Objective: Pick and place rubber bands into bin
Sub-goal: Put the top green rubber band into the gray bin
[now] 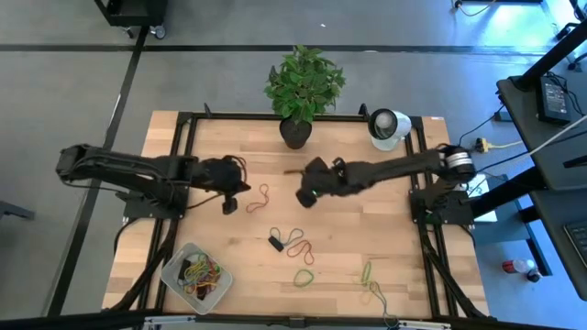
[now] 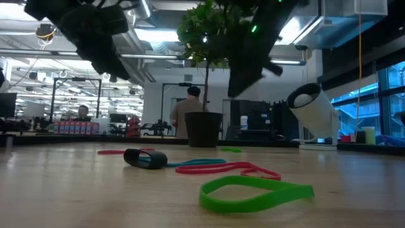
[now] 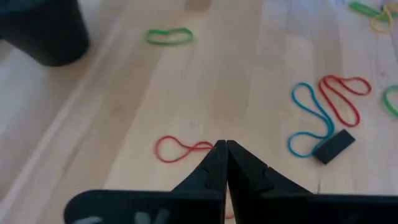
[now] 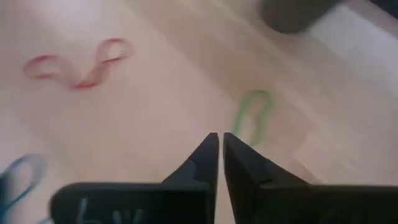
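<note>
left pincer point(image 3: 222, 148) closed, empty; right pincer point(image 4: 221, 140) closed

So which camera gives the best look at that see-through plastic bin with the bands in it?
The high view: it looks straight down into the shallow translucent plastic bin at the table's near-left corner, showing the coloured rubber bands piled inside. The low view and both wrist views do not show the bin at all.

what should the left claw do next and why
Probably open and lower to grasp the red band. The left claw is shut and empty above the end of the thin red rubber band loop on the wooden table. If the band rises, carry it to the translucent plastic bin.
</note>
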Tool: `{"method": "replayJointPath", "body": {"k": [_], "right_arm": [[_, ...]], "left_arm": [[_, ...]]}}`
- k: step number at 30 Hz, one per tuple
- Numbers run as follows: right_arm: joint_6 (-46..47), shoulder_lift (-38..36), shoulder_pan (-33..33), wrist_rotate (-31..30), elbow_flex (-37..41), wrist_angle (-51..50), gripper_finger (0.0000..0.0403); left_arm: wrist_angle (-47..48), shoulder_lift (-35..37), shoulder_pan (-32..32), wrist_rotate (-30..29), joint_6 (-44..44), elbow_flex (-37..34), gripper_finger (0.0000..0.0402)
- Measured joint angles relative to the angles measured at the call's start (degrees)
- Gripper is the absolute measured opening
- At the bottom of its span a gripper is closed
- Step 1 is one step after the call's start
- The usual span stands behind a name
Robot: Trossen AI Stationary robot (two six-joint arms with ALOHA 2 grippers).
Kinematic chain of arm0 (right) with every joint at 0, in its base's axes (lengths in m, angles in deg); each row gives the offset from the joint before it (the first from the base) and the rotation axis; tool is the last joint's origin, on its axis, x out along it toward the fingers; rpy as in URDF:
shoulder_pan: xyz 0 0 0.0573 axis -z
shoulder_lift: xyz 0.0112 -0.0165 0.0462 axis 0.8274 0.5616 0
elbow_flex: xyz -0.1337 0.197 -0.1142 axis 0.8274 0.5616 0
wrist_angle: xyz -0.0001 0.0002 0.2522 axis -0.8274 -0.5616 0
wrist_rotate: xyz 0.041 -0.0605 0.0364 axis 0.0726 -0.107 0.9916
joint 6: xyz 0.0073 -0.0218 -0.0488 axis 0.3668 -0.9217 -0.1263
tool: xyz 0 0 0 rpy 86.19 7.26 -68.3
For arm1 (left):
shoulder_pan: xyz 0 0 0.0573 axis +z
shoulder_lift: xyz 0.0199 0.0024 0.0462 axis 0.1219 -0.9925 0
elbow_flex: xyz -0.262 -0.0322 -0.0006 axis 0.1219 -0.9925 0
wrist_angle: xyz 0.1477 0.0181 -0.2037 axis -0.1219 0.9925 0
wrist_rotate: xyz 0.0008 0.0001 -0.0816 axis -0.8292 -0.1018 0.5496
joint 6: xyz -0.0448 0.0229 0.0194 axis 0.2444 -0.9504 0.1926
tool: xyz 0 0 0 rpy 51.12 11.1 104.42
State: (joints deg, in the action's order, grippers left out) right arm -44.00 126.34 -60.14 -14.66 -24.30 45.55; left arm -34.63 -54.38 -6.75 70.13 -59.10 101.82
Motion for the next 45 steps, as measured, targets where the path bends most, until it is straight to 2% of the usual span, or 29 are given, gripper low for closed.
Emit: {"method": "replayJointPath", "body": {"k": [5, 10, 16, 19, 21, 26, 27, 33, 36, 41, 45], "right_arm": [[1.17, 4.47, 5.66, 3.83, 0.85, 2.99, 0.0084], [1.13, 8.83, 8.62, 5.83, 1.38, 5.57, 0.0140], [2.81, 13.86, 10.23, 6.51, 1.39, 6.18, 0.0165], [4.07, 15.56, 10.91, 9.05, 1.26, 6.56, 0.0151], [4.15, 16.44, 10.89, 9.55, 1.07, 6.71, 0.0127], [3.19, 16.56, 10.41, 11.31, 1.12, 5.84, 0.0023], [2.44, 15.97, 9.97, 11.44, 1.15, 5.50, 0.0013], [2.25, 6.96, 4.97, 11.18, 1.51, -2.86, 0.0004], [1.65, 0.93, 1.49, 5.93, 1.42, -7.74, 0.0005], [2.37, -7.39, -4.48, 1.70, 1.41, -12.65, 0.0003], [0.66, -11.96, -8.09, -0.35, 1.44, -12.54, 0.0002]], "left_arm": [[0.13, 5.48, 2.39, -0.20, -2.57, -2.06, 0.0002], [0.16, 7.69, 4.05, -0.20, -4.17, -2.95, 0.0002], [-0.49, 7.27, 4.85, 1.39, -4.17, -2.88, 0.0002], [-0.25, 7.03, 4.87, 2.47, -4.17, -2.88, 0.0002], [-0.27, 6.86, 4.87, 2.88, -4.09, -2.86, 0.0002], [-1.08, 6.86, 4.85, 3.55, -0.43, -2.86, 0.0002], [-2.05, 6.86, 4.79, 4.04, 0.89, -2.86, 0.0002], [-4.94, 5.53, 1.38, 4.02, 3.74, -1.32, 0.0002], [-6.26, 2.78, -1.28, 0.88, 4.80, 1.27, 0.0002], [-7.71, -4.60, -5.07, -4.06, 4.58, 6.65, 0.0002], [-12.01, -11.34, -6.39, -4.11, 2.09, 10.64, 0.0006]]}}
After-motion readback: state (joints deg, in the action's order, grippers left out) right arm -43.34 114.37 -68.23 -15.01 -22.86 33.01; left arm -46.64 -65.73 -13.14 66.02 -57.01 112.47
